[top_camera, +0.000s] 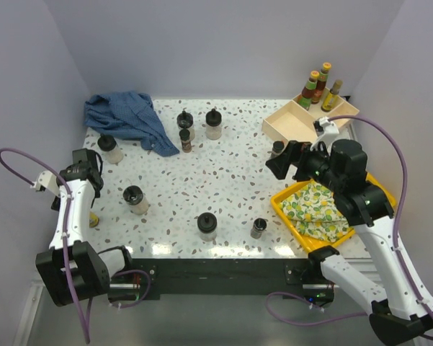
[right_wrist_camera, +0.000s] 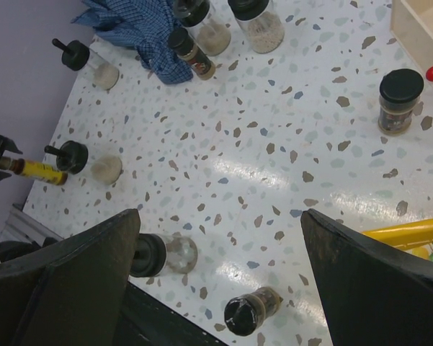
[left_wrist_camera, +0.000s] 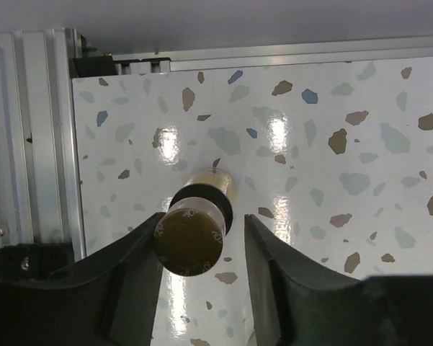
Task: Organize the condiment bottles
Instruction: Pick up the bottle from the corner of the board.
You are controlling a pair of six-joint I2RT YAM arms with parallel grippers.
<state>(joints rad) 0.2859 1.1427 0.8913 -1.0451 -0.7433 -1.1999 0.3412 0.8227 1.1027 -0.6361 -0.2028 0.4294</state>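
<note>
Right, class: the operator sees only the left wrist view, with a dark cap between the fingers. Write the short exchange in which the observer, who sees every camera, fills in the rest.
Operator: Where's the tray?
Observer: The beige divided tray sits at the table's far right corner, with slim sauce bottles standing at its far end.
Operator: Is the other arm busy?
Observer: No. The right gripper hangs open above the table, holding nothing.

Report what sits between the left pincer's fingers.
The dark cap of a yellow bottle, in the left wrist view; the left pincer flanks it.
</note>
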